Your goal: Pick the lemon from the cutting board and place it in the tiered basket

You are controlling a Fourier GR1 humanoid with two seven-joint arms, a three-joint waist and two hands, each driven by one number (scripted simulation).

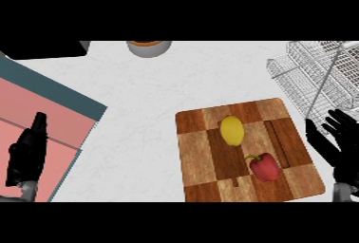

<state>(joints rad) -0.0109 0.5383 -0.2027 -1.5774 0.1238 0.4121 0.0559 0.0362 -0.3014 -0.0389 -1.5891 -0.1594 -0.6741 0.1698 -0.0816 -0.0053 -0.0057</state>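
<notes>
Lemon (pixel 232 130): lying untouched near the middle of the cutting board (pixel 200 163), toward its far half, just beside the red pepper (pixel 264 167) sitting nearer on the same board. Hovering just off the board's right edge: right hand (pixel 335 142), fingers straight, holding nothing, probably being lined up for reaching in sideways at the fruit. Standing beyond the board's far right corner: tiered basket (pixel 308 66), likely making for a short carry. Resting well to the board's left, fingers together and idle: left hand (pixel 24 152).

Kitchen: cutting board (pixel 210 190), wire tiered basket (pixel 308 66).
</notes>
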